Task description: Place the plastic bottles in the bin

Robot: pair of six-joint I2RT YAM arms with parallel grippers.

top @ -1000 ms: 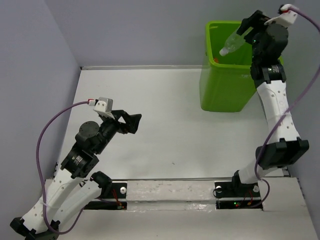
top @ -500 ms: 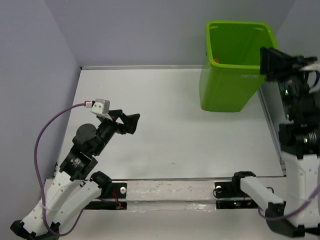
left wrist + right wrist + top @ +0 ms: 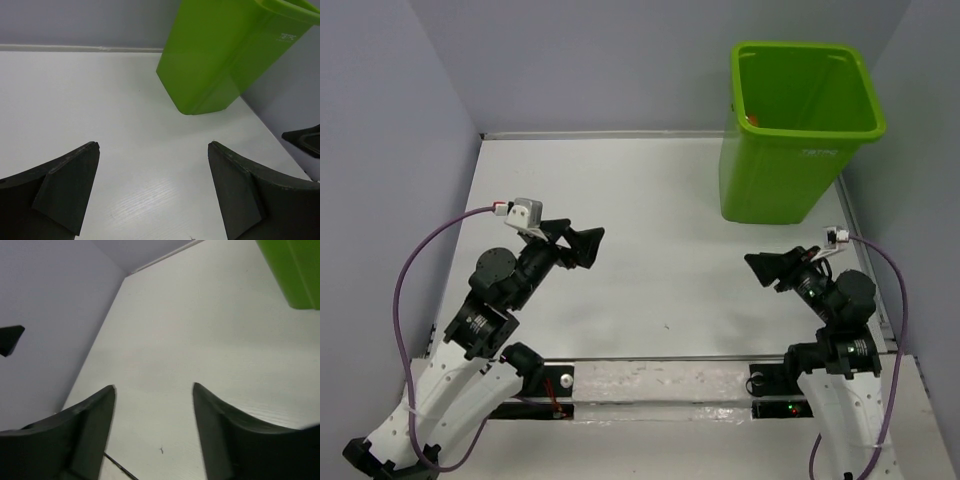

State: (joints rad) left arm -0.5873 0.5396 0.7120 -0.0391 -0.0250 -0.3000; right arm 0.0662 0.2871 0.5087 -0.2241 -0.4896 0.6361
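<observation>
The lime-green bin (image 3: 790, 180) stands at the far right of the white table; a small orange bit (image 3: 752, 121) shows inside against its left wall. No other bottle shows on the table. The bin also shows in the left wrist view (image 3: 215, 55) and as a corner in the right wrist view (image 3: 295, 275). My left gripper (image 3: 588, 246) is open and empty over the left of the table, seen also in its wrist view (image 3: 154, 146). My right gripper (image 3: 767, 268) is open and empty, low at the near right, short of the bin, seen also in its wrist view (image 3: 154, 387).
Grey walls close in the table (image 3: 650, 230) on the left, back and right. A metal rail (image 3: 660, 385) runs along the near edge by the arm bases. A small dark speck (image 3: 667, 324) lies on the table.
My right arm held a clear bottle over the bin a second ago; the bottle is gone from the gripper and the arm has drawn back and down to the near right. The left arm barely moved.
</observation>
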